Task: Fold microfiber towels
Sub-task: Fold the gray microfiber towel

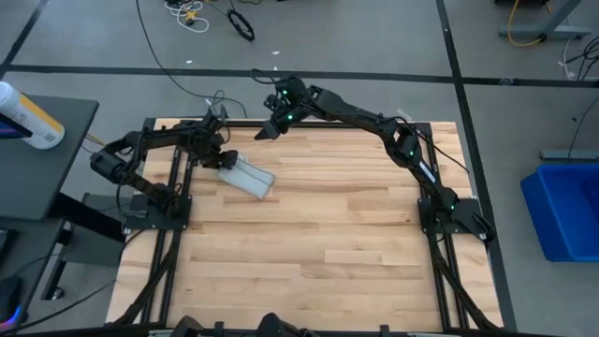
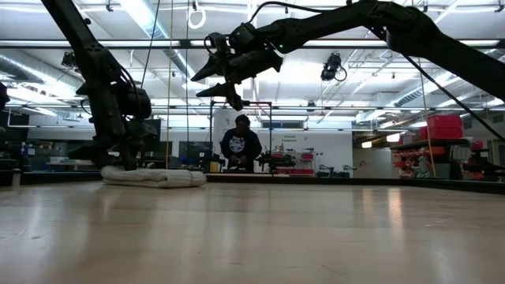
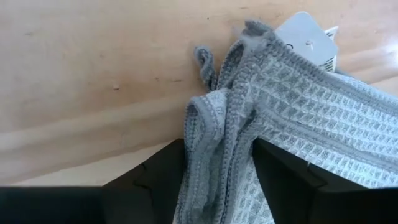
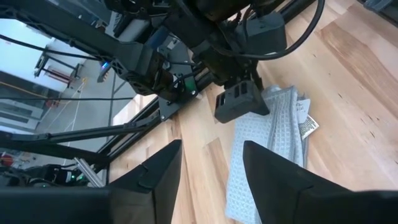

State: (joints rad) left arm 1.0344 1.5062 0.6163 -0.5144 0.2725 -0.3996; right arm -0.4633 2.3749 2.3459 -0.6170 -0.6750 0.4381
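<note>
The microfiber towel (image 1: 245, 175) lies folded into a narrow strip on the wooden table (image 1: 318, 234), in the far-left part of the tabletop, close beside the left arm's base frame. The left gripper (image 1: 217, 155) is down at the strip's far-left end. In the left wrist view the towel's edge layers (image 3: 217, 162) pass between the two dark fingers (image 3: 152, 183), which stand apart on either side of the cloth; whether the pads press on the fabric cannot be told. In the low view the towel (image 2: 154, 177) rests flat on the table as a low, rounded bundle directly under that gripper (image 2: 120, 162).

The right gripper (image 1: 267, 128) hangs in the air over the far edge of the table, well apart from the towel. Its jaws are spread and hold nothing; the right wrist view shows the table and towel (image 4: 264, 155) through the gap between its fingers (image 4: 158, 171).

A white tag (image 3: 306, 38) sits at one corner of the cloth. It carries small dark print, too small to read. The tag also shows at the strip's edge in the right wrist view (image 4: 306, 122).

The cloth is pale grey with a fine waffle-grid weave and a stitched, corded hem. The table is made of light, jointed wooden planks.
</note>
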